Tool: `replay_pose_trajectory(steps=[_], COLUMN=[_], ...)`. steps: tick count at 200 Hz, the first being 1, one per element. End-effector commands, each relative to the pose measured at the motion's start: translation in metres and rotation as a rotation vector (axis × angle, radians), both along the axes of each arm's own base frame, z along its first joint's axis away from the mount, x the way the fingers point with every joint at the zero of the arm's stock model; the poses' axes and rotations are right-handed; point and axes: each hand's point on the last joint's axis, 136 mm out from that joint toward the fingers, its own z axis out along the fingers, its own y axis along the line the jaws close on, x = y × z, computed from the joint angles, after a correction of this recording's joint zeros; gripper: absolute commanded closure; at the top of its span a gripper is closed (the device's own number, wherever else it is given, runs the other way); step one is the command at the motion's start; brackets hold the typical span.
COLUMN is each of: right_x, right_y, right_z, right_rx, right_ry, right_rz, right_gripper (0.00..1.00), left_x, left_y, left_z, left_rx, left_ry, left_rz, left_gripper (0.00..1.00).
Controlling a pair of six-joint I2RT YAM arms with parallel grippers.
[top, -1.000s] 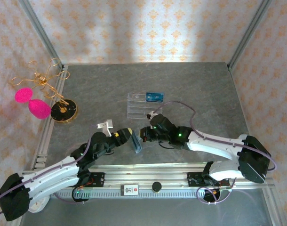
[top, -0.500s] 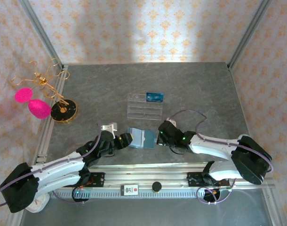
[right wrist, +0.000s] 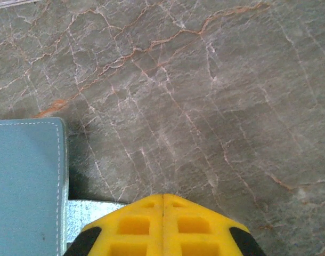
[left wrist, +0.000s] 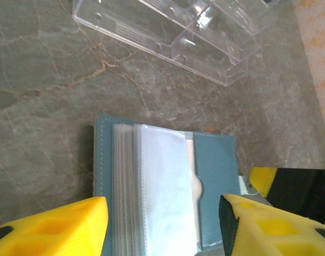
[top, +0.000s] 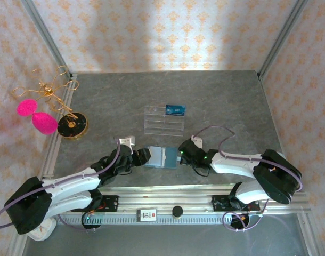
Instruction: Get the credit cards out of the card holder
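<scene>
Top external view: the card holder lies open and flat on the grey table, close to the front edge. Its long axis runs left to right and its fold runs front to back. The left gripper sits at its left end and the right gripper at its right end. Further back is a clear tiered stand with a dark blue card at its far right corner. A gold jewellery stand is well off to the left.

Left wrist view: the holder's teal cover faces down, with a stack of pale sleeves on top. The fold lines run straight away from the camera. The left gripper's yellow fingers are spread apart, one over each side edge. Nothing is pinched, and I cannot tell whether they touch the holder.

Right wrist view: the right gripper's fingers are pressed tight together with nothing visible between them, just beside the holder's right edge, over its closing strap
</scene>
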Motion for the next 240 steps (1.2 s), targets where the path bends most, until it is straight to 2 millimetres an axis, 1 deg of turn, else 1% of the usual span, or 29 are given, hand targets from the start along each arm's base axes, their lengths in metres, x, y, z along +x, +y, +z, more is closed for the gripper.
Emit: replay_pose_trajectory(steps=[1,11,36,44,52,67,95,121,133,162,195,223,240], right_x=[0.002,0.002,0.002,0.002,0.002,0.002,0.002,-0.001,-0.002,-0.002,-0.002,-0.002,-0.001], right_y=[-0.010,-0.010,-0.007,-0.006,-0.005,-0.005,-0.013,-0.023,-0.023,-0.021,-0.022,-0.021,-0.018], right_z=[-0.007,-0.008,-0.008,-0.008,-0.008,-0.008,-0.013,-0.024,-0.028,-0.029,-0.030,-0.029,-0.027], right_rx=[-0.045,-0.046,-0.041,-0.035,-0.037,-0.038,-0.059,-0.080,-0.081,-0.072,-0.076,-0.062,-0.055], right_ry=[-0.014,-0.013,-0.010,-0.010,-0.008,-0.009,-0.001,0.025,0.033,0.034,0.034,0.031,0.028], right_rz=[-0.012,-0.009,0.005,0.005,0.008,0.011,0.000,-0.020,-0.019,-0.017,-0.016,-0.016,-0.011], right_gripper=[1.00,1.00,1.00,1.00,1.00,1.00,1.00,1.00,1.00,1.00,1.00,1.00,1.00], left_x=[0.013,0.017,0.025,0.028,0.030,0.031,0.026,0.023,0.022,0.020,0.014,0.012,0.010], left_y=[-0.011,-0.012,-0.001,0.004,0.006,0.006,0.004,0.001,-0.001,-0.008,-0.023,-0.023,-0.022], left_z=[0.016,0.013,-0.004,-0.006,-0.006,-0.006,-0.025,-0.033,-0.035,-0.042,-0.037,-0.020,-0.018], left_rx=[0.006,0.028,0.130,0.160,0.174,0.171,0.194,0.176,0.171,0.147,0.062,0.020,0.007], left_ry=[-0.067,-0.065,-0.039,-0.040,-0.046,-0.053,0.005,0.025,0.033,0.056,0.059,0.018,0.020], left_rz=[-0.040,-0.037,0.008,0.029,0.038,0.038,0.015,0.005,-0.001,-0.026,-0.061,-0.044,-0.043], left_gripper=[0.50,0.51,0.51,0.51,0.49,0.46,0.45,0.45,0.45,0.45,0.48,0.49,0.50])
